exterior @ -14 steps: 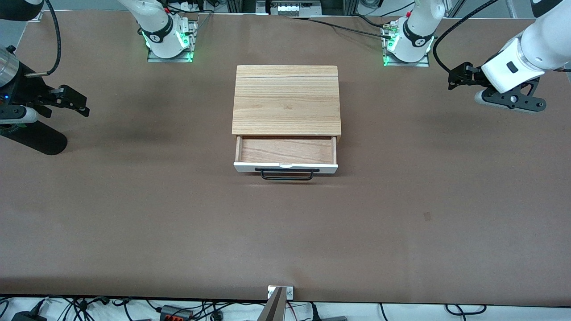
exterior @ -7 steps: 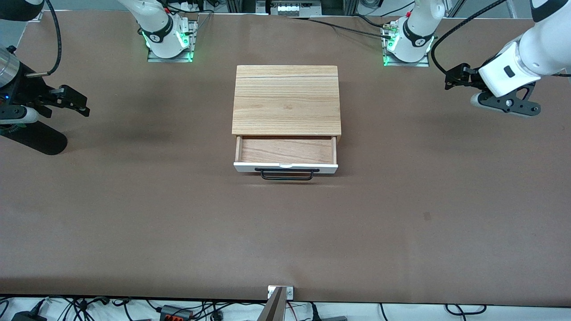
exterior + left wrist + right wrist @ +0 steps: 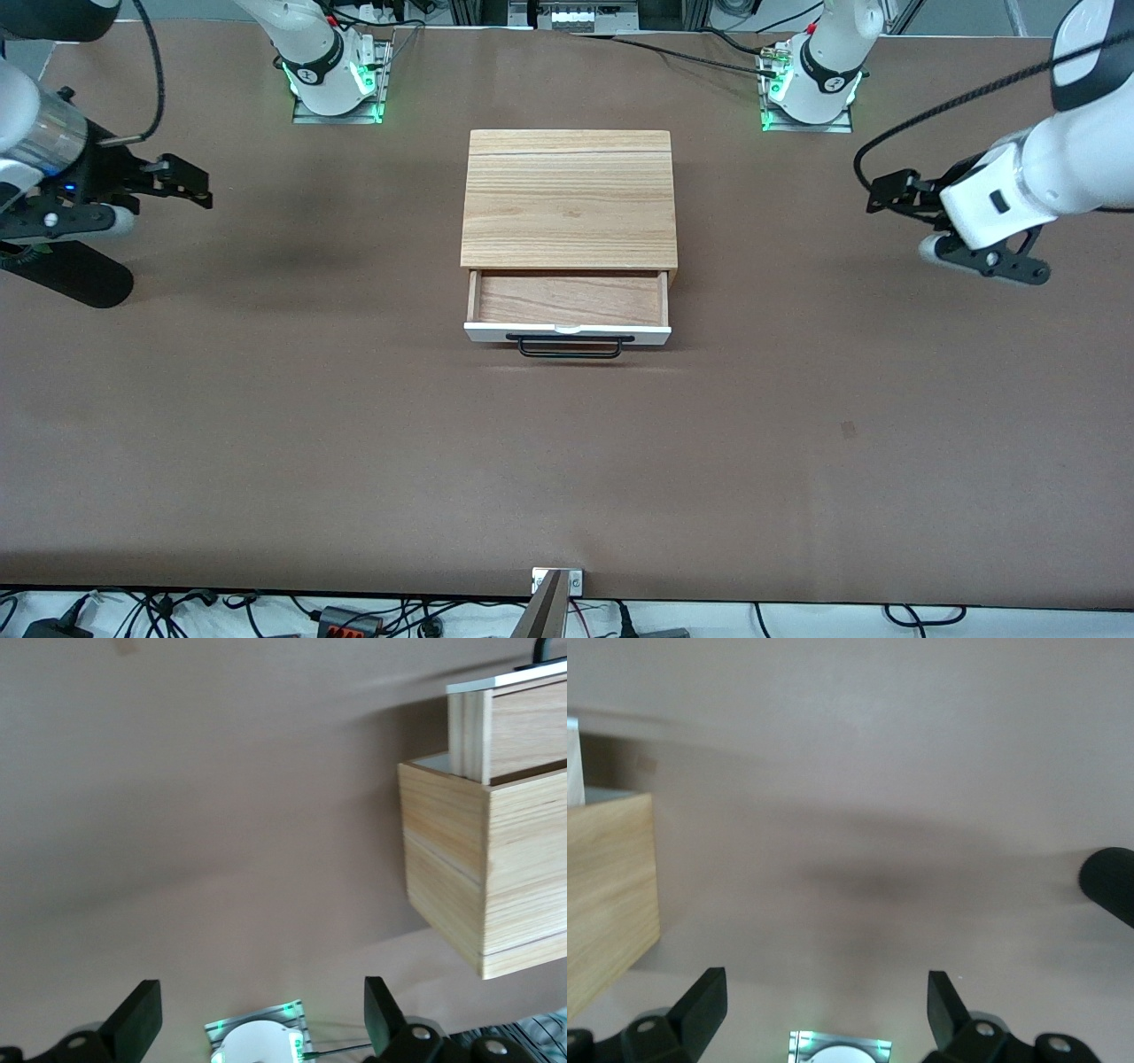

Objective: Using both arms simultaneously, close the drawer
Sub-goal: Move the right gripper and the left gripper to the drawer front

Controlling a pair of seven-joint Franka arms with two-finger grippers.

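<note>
Two arms, one half-open drawer, so here's the layout working away from the front camera. Nearest is a wide bare stretch of brown table point(image 3: 354, 461), then the black bar handle point(image 3: 567, 347) on the white front panel point(image 3: 567, 333), facing 6 o'clock in the front view. The drawer point(image 3: 567, 306) sits mid-table, pulled partway out of the light-wood cabinet point(image 3: 569, 199), and its wooden inside looks empty. Its long axis runs 9-to-3, so the closing push has to go straight toward 12, ideally with one contact on each half of the panel so it doesn't skew. Neither arm is anywhere close to that yet. The left gripper point(image 3: 877, 197) hangs over bare table toward the left arm's end, at roughly 3 o'clock of the cabinet, and the right gripper point(image 3: 188, 180) does the same at roughly 9 o'clock over the right arm's end. Both sets of jaws are spread wide with nothing between them, which is plain in both wrist views: left fingers point(image 3: 140, 1017), right fingers point(image 3: 702, 999). The left wrist view catches the cabinet's side with the drawer poking out of it, and the right wrist view only clips a cabinet corner. I'd guess the left one has slightly less ground to cover, but both need to swing round to the 6 o'clock side of the panel before any pushing. Farthest off, the two arm bases point(image 3: 337, 84) glow green at 12.
</note>
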